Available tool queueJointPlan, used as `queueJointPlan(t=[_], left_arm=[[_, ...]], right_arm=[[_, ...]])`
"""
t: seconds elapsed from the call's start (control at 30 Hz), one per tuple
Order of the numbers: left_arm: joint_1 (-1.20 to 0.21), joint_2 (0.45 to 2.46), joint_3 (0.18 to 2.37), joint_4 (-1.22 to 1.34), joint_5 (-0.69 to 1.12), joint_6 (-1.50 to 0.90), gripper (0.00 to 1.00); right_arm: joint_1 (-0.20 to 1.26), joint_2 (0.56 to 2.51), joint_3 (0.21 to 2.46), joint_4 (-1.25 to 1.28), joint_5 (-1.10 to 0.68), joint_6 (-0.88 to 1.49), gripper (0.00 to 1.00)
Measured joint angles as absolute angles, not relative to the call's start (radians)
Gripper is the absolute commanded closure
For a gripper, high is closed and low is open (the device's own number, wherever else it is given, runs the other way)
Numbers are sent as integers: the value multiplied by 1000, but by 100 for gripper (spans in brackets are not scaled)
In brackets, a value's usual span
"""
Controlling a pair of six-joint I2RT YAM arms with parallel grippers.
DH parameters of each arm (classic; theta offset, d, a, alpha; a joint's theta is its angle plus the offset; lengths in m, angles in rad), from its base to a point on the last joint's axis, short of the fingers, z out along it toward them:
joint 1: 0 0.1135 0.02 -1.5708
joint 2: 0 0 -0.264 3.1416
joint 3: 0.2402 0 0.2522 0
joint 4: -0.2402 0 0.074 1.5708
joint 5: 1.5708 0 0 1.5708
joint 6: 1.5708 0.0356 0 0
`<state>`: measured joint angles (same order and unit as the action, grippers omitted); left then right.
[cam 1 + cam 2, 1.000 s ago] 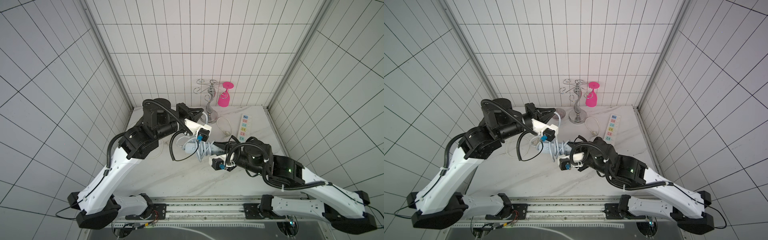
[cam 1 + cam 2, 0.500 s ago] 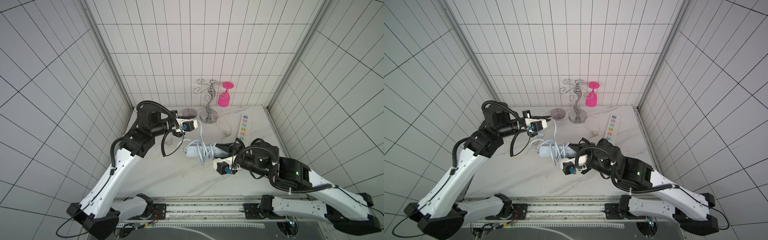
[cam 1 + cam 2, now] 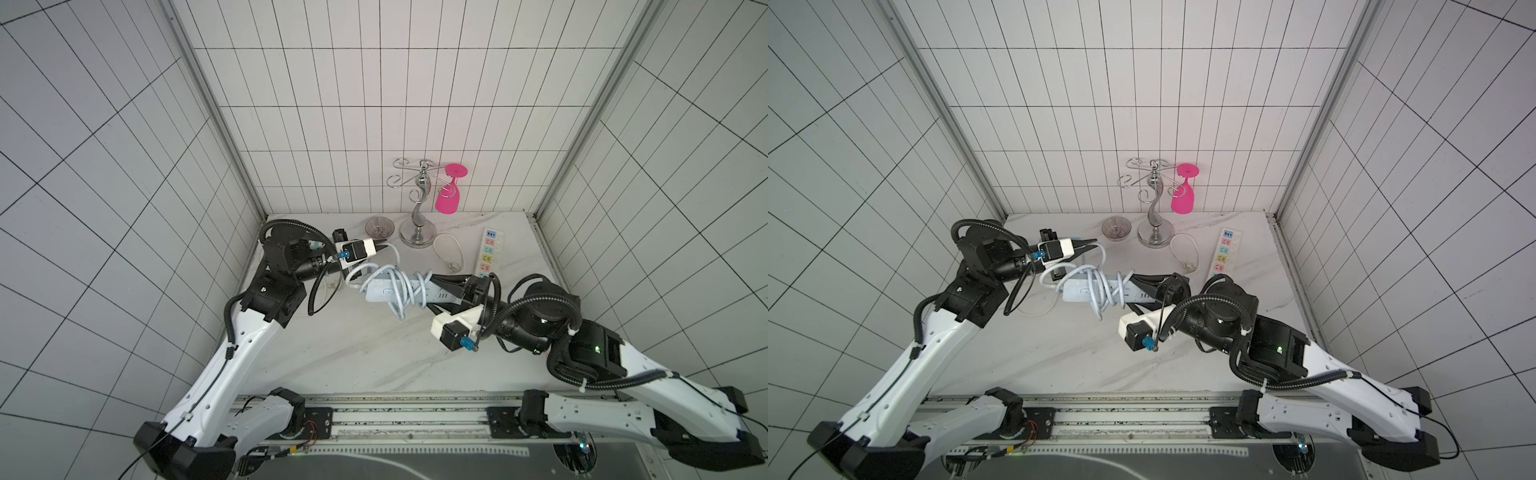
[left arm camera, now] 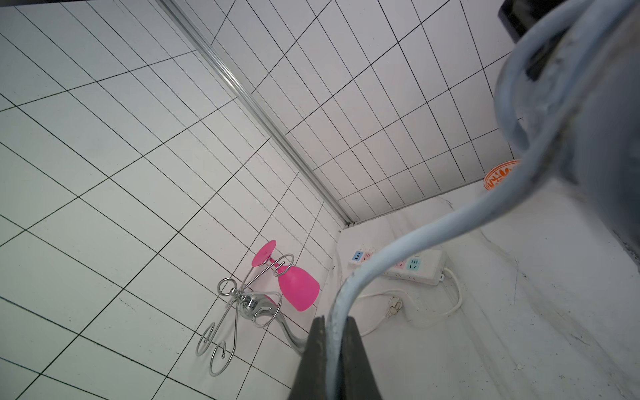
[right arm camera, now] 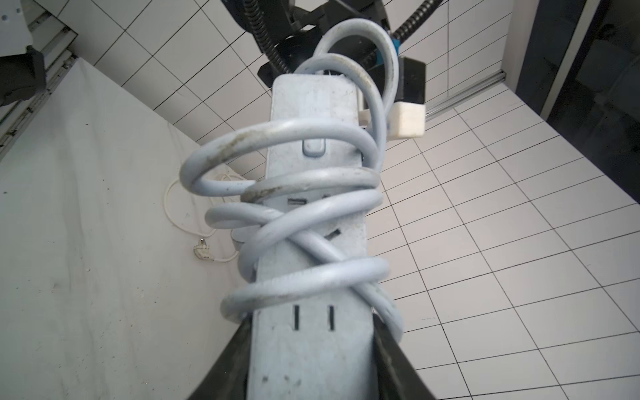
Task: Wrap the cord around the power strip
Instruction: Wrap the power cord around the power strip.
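1. The power strip (image 3: 383,291) sits mid-frame in both top views.
2. The right gripper (image 3: 435,291) is clamped on its right end.
3. The cord (image 3: 410,286) loops around it several times.
4. The left gripper (image 3: 391,248), just upper left, pinches the cord's loose stretch.

top views: overhead from front, whole table (image 3: 353,353) | wrist views: close-up, both showing cord (image 5: 311,181)

Multicoloured strip (image 3: 487,253) near end hidden behind right arm (image 3: 540,320); power strip (image 4: 606,121) blurred, cut off in left wrist view.
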<state>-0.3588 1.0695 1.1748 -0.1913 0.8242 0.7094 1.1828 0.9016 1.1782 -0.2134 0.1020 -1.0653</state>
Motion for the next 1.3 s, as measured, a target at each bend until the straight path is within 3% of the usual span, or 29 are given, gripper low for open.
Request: queueJointPlan(t=[0.5,0.73,1.03,1.3], left_arm=[[-295,1022,1039,91,791,478,100],[-294,1016,955,216,756,407,97],[-319,984,807,404,760,313,89],[-426,1047,783,473,772,292,81]], right_arm=[[1196,1042,1088,277,346,-1148,100],[1124,1130,1089,426,477,-1129,100],[1092,1181,1091,465,492,-1085,100],[1079,1208,1113,459,486,-1060,100]])
